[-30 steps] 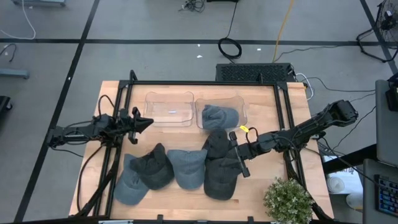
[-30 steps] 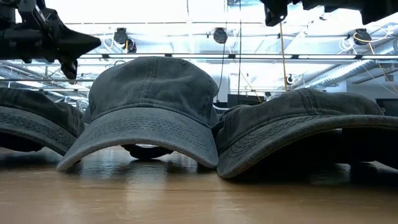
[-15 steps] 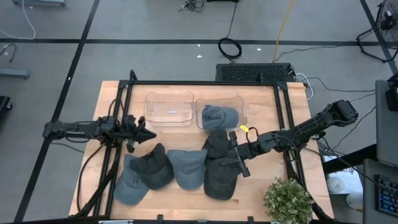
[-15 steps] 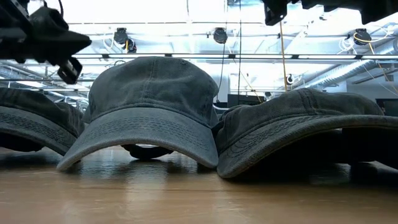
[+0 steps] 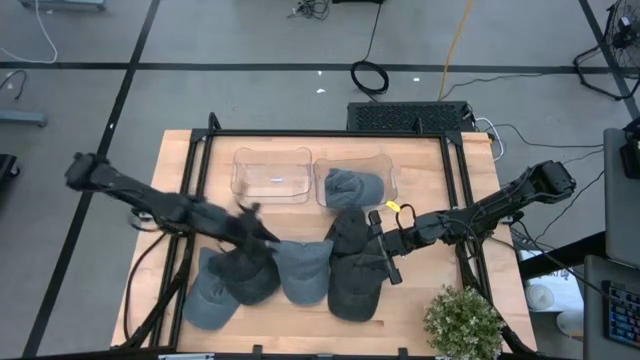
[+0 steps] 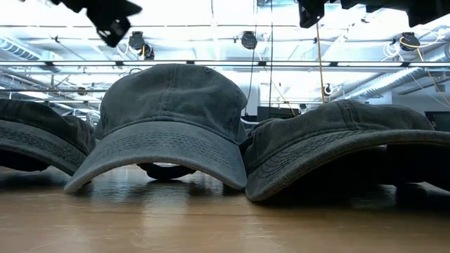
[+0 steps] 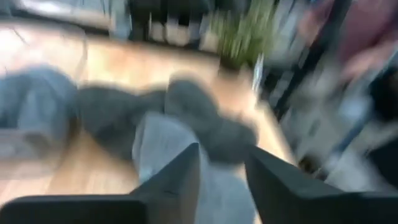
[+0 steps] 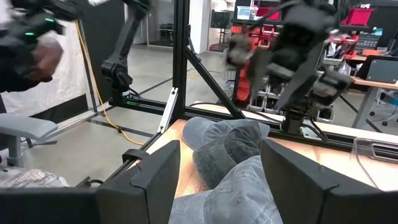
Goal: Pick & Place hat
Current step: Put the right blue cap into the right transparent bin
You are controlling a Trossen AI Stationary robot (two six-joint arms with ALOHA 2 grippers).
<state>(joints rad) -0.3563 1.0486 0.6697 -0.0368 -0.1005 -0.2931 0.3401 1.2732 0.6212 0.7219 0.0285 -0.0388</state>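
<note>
Several hats lie brim-down in a row on the wooden table: a blue-grey one point(image 5: 208, 300), a dark one point(image 5: 248, 272), a blue-grey one point(image 5: 300, 268) and a dark one point(image 5: 355, 270). Another hat point(image 5: 352, 187) sits in the right clear bin point(image 5: 390, 170). My left gripper point(image 5: 260, 232) hangs open above the dark hat and the middle blue-grey hat point(image 7: 161, 143), touching nothing. My right gripper point(image 5: 380, 252) stands open and level above the right dark hat point(image 8: 227, 146), well clear of the hats in the low view point(image 6: 309, 13).
The left clear bin point(image 5: 272, 175) at the far side holds nothing. A potted plant point(image 5: 462, 320) stands at the near right corner. Black frame rails point(image 5: 200, 170) run along the table's left, far and right sides. A person point(image 8: 31, 56) shows beyond the table.
My left gripper has swung from the table's left side toward the row of hats in the middle, staying at about the same height, fast enough to blur. It now hangs over the dark and blue-grey hats. The hats lie as before.
</note>
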